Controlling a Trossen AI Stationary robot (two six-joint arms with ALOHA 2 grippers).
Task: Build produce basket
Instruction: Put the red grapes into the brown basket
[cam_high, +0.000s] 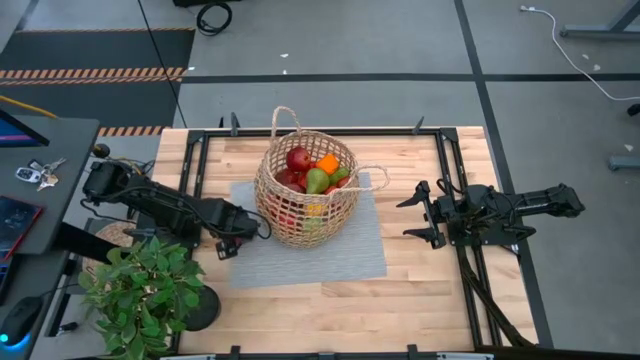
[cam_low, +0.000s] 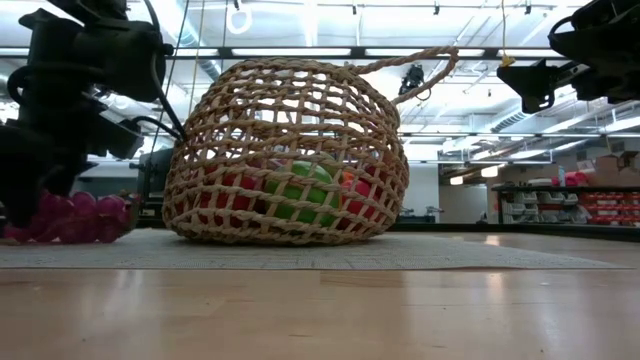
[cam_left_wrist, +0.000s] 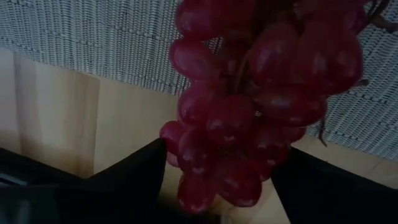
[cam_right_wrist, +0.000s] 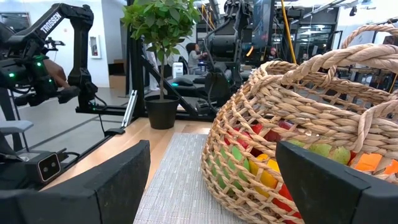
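While our left gripper (cam_high: 228, 243) sits low near the counter's left edge, jaws clamped on the grapes (cam_left_wrist: 249, 106), they are below the rim of the central basket (cam_high: 305, 195); right jaws apart, idle.

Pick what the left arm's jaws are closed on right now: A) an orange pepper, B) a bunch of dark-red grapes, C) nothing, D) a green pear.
B: the left wrist view shows the bunch of dark-red toy grapes between the left gripper jaws, beside the round tan wicker basket on the grey woven mat.
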